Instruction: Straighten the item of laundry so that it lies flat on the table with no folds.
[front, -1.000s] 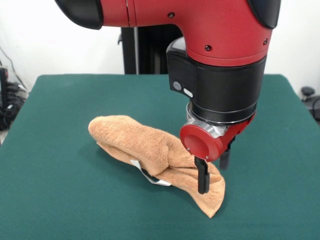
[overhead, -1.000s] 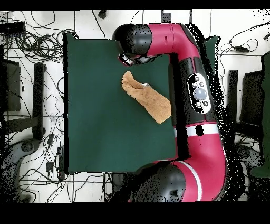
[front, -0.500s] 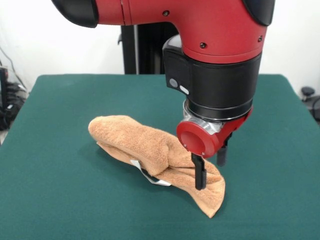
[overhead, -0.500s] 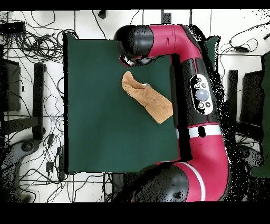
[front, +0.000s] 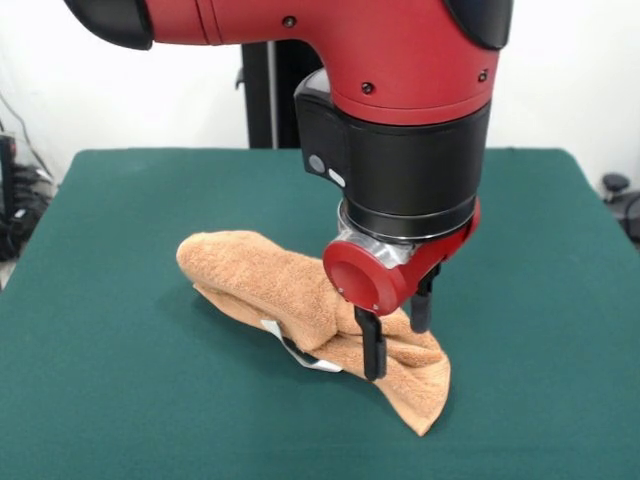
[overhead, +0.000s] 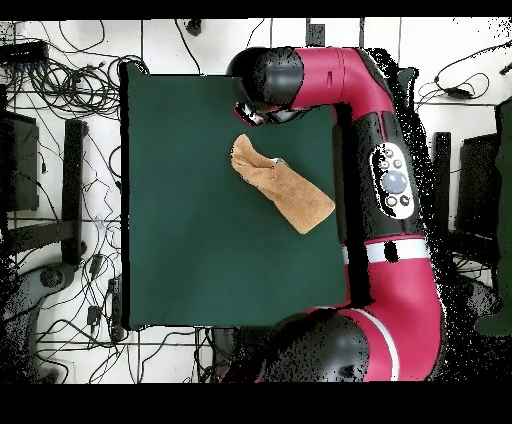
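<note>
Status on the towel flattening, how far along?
Done: nothing, since the towel lies bunched in a long roll on the table, white tag poking out. In hand: the open gripper straddles the roll's near end, one finger on each side, not closed. Left: grasp, spread, flatten.

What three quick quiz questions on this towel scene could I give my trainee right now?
1. True or false: the towel lies flat on the table with no folds.
2. Where does the gripper stand? A) astride the bunched towel near its front end B) over bare cloth far from the towel C) out of view
3. Fill in: a small ____ tag shows at the towel's front edge.

Key: 1 false, it is bunched into a long roll. 2 A, jaws open, one finger in front of the fold, the other behind. 3 white.
</note>
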